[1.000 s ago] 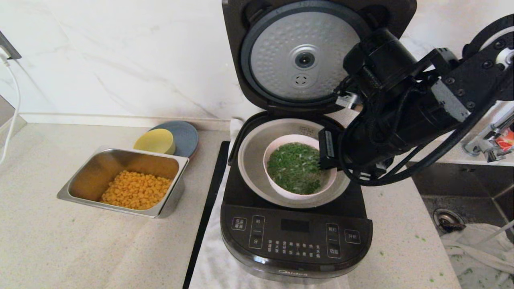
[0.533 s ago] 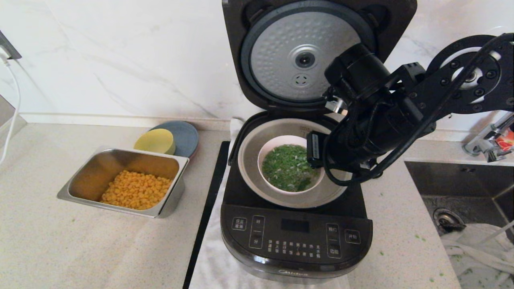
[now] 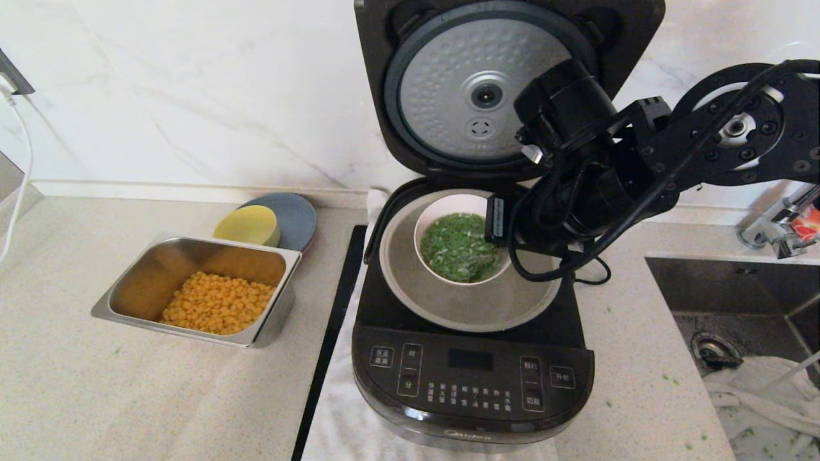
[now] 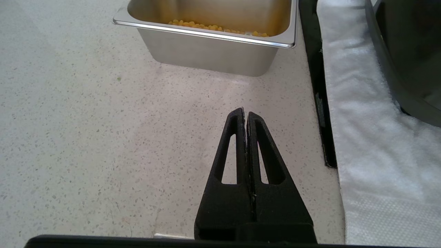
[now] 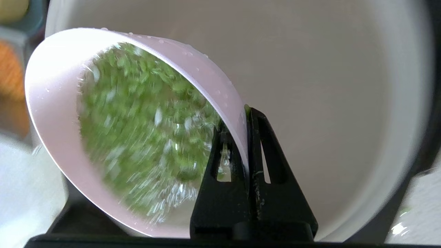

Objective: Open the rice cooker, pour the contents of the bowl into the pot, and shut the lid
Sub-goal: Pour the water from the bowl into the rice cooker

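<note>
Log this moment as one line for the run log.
lid: open | right gripper: shut on pink bowl rim, over pot | scallions: in bowl | left gripper: shut, parked

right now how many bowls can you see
2: the pink bowl of greens held by the right claw over the pot, and the yellow bowl behind the corn tray.

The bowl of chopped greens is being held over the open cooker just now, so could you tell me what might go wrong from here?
1. The right gripper pinches only the wet rim of the bowl, so the bowl could slip as it tilts.
2. The bowl sits toward the back of the pot, so the greens could spill behind the rim.
3. The arm works close beneath the raised lid and could knock it.
</note>
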Controlling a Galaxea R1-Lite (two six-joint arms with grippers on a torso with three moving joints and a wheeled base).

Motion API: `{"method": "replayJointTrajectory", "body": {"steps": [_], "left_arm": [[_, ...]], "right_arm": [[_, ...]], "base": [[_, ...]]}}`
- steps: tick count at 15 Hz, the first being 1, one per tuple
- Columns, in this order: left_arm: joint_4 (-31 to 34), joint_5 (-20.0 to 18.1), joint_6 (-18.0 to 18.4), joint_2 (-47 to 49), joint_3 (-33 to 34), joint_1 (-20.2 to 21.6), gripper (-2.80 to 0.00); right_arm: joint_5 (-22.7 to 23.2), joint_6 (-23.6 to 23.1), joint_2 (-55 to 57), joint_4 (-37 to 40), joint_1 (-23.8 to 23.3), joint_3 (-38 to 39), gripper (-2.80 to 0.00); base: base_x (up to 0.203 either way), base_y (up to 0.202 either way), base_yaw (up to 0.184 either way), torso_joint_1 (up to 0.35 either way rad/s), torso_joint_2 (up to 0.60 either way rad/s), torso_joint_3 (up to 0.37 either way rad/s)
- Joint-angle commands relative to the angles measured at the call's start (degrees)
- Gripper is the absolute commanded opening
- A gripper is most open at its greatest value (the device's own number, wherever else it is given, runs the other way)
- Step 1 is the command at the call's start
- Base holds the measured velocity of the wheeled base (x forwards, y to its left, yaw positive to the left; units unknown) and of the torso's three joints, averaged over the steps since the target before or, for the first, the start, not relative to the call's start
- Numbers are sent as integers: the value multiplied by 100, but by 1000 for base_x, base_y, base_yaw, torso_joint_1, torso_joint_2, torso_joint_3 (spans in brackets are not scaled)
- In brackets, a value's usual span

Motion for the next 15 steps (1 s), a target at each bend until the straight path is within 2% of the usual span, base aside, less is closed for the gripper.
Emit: {"method": "replayJointTrajectory", "body": {"steps": [1, 6, 12, 15], "left_arm": [[-2, 4, 0, -4, 44, -1, -280], [-2, 4, -1, -4, 44, -1, -280], [-2, 4, 8, -4, 44, -1, -280], [-2, 4, 5, -4, 44, -1, -280]], "right_arm": [[-356, -88, -60, -139, 47, 8, -280], [-1623, -726, -16, -656, 309, 27, -280], [-2487, -1212, 29, -867, 411, 65, -280], [-2842, -1536, 59, -1270, 430, 113, -280]], "base": [[0, 0, 0, 0, 0, 0], [0, 0, 0, 0, 0, 0], [0, 0, 0, 0, 0, 0], [0, 0, 0, 0, 0, 0]]}}
